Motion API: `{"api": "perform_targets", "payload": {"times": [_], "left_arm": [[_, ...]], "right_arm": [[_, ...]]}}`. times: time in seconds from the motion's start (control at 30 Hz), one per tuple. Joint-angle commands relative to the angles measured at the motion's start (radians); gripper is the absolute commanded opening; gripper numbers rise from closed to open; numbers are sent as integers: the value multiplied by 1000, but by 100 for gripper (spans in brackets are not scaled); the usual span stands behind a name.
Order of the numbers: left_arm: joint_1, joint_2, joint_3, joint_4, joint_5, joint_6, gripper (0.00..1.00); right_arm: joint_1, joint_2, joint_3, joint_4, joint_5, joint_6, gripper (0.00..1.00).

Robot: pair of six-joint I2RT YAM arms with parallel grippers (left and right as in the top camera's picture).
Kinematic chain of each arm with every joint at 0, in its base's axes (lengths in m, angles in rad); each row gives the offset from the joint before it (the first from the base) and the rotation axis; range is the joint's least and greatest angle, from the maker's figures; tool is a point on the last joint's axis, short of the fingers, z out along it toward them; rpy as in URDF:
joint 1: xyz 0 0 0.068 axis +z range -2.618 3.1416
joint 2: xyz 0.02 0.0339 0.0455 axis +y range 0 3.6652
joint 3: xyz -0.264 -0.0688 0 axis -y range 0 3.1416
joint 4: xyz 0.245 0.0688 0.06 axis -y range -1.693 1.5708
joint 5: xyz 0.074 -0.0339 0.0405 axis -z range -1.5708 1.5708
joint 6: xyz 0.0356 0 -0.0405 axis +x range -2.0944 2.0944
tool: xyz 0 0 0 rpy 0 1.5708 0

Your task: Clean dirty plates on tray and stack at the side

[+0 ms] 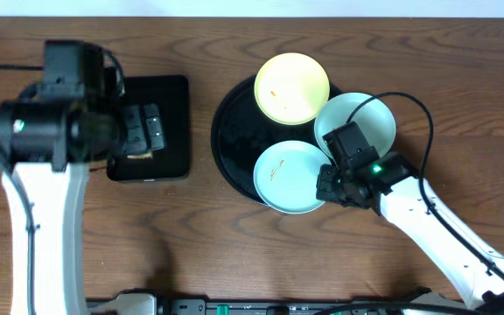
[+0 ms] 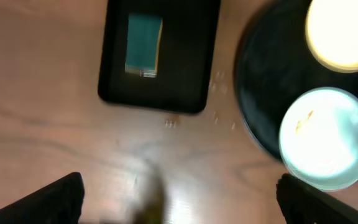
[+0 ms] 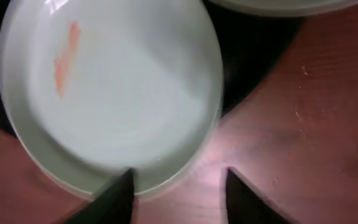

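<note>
Three plates crowd the round tray [image 1: 231, 131]. The yellow plate [image 1: 291, 87] lies at the tray's far edge. The right mint plate [image 1: 364, 118] touches it and hangs out over the tray's right rim. The near mint plate [image 1: 285, 178] sits on the tray's near edge and juts over the table [image 1: 234, 262]. An orange smear [image 3: 66, 57] runs across the near mint plate, and a fainter one marks the yellow plate.

The right gripper [image 3: 179, 171] is at the near mint plate's right rim with its jaws apart. One finger [image 3: 114, 196] is over the rim and the other is out over the wood, so the plate's edge runs between them unclamped. Whether the finger touches the rim, I cannot tell.

Left of the round tray is a rectangular tray [image 2: 191, 74] holding a teal sponge [image 2: 143, 45]. The left gripper [image 2: 179, 180] hangs above that tray, fingers spread wide and holding nothing.
</note>
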Motion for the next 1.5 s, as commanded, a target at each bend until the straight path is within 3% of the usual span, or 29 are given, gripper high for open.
{"api": "perform_targets", "payload": {"times": [0.0, 0.33, 0.63, 0.9, 0.93, 1.07, 1.27, 1.47], "left_arm": [[-3, 101, 5, -48, 2, 17, 99], [-3, 151, -9, -29, 1, 17, 99], [-3, 151, -9, -32, -13, 17, 99], [-3, 151, -9, -33, -13, 17, 99], [-3, 151, -9, -32, -13, 17, 99], [-3, 151, -9, -33, -13, 17, 99], [-3, 151, -9, -32, -13, 17, 99], [-3, 151, -9, -23, -13, 17, 99]], "right_arm": [[8, -11, -95, 92, 12, 104, 37], [8, -10, -230, 292, 16, 143, 38], [8, -8, -288, 390, 16, 151, 26], [8, -8, -293, 396, 24, 151, 8], [8, -8, -293, 396, 24, 151, 1], [7, -8, -290, 419, 23, 145, 1], [5, -9, -112, 348, 58, 4, 1], [6, -9, 137, 197, 323, -219, 1]]}}
